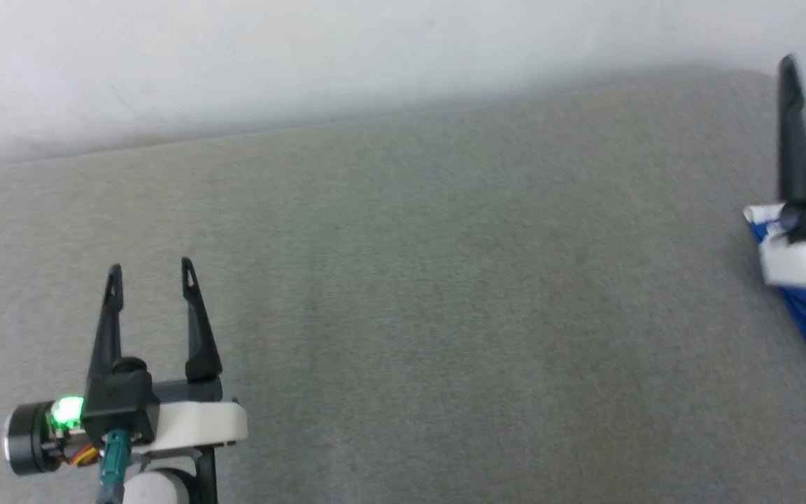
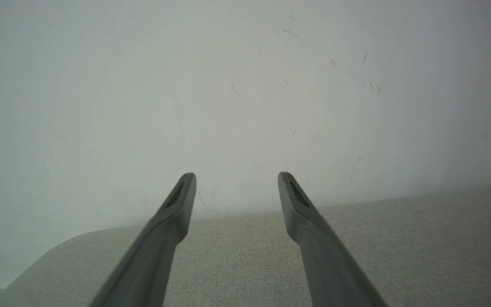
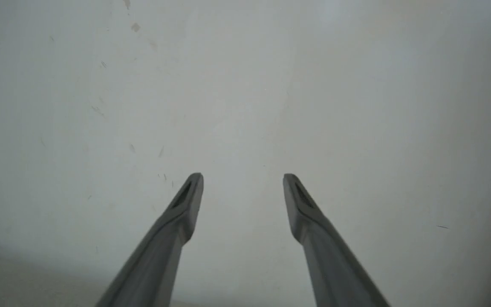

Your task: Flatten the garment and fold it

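Note:
A small part of the bright blue garment (image 1: 800, 308) with a white band shows at the right edge of the head view, lying on the grey fabric surface (image 1: 445, 280). The rest of it is cut off by the frame and by my right wrist. One dark finger (image 1: 795, 140) of my right gripper rises above it. The right wrist view shows the right gripper (image 3: 243, 179) open, empty, facing a pale wall. My left gripper (image 1: 151, 267) hovers over the surface at the lower left, far from the garment. Its jaws (image 2: 237, 177) are open with nothing between them.
A pale, lightly scuffed wall (image 1: 305, 56) runs along the far edge of the grey surface. A rounded corner (image 2: 36, 260) of the surface shows in the left wrist view.

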`<state>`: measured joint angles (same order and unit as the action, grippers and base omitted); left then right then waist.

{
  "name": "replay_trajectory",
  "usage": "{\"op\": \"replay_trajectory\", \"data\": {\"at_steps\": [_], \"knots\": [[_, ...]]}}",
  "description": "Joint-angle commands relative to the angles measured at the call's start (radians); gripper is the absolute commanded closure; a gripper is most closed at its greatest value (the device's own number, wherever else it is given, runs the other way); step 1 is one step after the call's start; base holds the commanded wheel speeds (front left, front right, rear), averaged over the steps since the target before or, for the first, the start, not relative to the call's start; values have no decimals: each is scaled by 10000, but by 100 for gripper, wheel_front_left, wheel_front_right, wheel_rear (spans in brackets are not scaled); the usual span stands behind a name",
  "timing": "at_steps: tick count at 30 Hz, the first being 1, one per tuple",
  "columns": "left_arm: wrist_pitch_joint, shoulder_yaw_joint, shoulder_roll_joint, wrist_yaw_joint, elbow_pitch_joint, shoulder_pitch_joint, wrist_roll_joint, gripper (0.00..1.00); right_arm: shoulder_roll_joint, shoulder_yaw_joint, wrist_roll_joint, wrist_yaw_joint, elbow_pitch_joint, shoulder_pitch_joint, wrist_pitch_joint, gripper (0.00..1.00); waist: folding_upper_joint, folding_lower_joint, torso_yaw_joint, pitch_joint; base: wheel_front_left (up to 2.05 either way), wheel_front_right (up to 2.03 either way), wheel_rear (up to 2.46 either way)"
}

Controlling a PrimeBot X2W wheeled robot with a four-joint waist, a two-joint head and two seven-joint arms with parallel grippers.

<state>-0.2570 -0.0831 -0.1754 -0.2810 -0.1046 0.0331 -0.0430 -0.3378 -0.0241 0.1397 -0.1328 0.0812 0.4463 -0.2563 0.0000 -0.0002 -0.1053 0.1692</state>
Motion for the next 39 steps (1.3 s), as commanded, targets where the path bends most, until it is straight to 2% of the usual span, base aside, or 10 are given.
{"op": "replay_trajectory", "data": {"at_steps": [1, 5, 9, 15, 22, 23, 39], "knots": [[-47, 31, 93, 105, 57, -180, 14, 0, 483, -163, -112, 21, -456, -504, -49, 0, 0, 2, 511, -491, 0, 0, 0], [-47, 38, 217, 180, 227, -334, 60, 0, 1438, -294, -209, 21, -1092, -1775, -52, 0, 0, 2, 648, -638, 0, 0, 0], [-47, -4, 382, 233, 328, -500, 75, 0, 1968, -209, -103, 21, -882, -3011, -53, 0, 0, 2, 785, -788, 0, 0, 0], [-47, 122, 464, 815, 709, -522, -188, 0, 2455, -338, -5, 21, -599, -4199, -54, 0, 0, 2, 903, -875, 0, 0, 0], [-47, 347, 681, 1101, 954, -632, -215, 0, 2675, -307, -110, 21, -682, -4722, -54, 0, 0, 2, 863, -972, 0, 0, 0], [8, 286, 648, 1059, 938, -514, -195, 100, 2650, -320, -79, 0, -652, -4645, -1, 100, 0, 2, 869, -968, 0, 0, 0], [288, 326, 711, 1245, 948, -493, -123, 100, 2669, -270, -220, 2, -666, -4626, 281, 100, 0, 2, 891, -1048, 0, 0, 0]]}}
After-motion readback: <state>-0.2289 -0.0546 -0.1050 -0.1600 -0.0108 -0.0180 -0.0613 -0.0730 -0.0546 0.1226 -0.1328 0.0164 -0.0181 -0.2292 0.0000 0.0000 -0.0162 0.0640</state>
